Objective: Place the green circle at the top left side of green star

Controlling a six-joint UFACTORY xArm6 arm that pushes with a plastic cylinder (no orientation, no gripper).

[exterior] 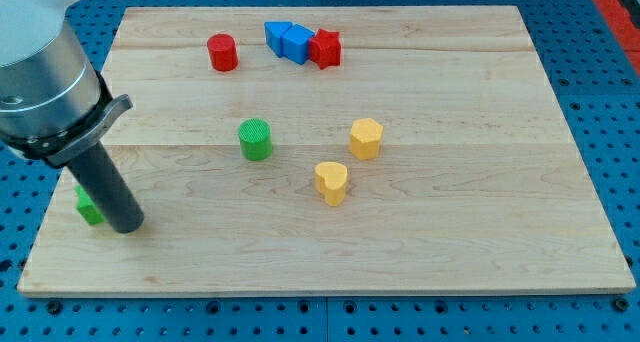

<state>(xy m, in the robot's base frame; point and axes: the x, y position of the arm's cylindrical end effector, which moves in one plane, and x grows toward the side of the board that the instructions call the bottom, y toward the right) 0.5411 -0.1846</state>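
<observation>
The green circle (255,139) stands upright on the wooden board (450,222), left of the middle. The green star (88,205) lies near the board's left edge, low in the view, and is mostly hidden behind my rod. My tip (128,226) rests on the board right beside the green star, touching or nearly touching its right side. The green circle is well to the upper right of the tip and the star.
A red cylinder (222,53) stands at the top left. A blue triangle (275,34), a blue cube (297,43) and a red star (324,49) cluster at the top middle. A yellow hexagon (366,138) and a yellow heart (331,182) lie right of the green circle.
</observation>
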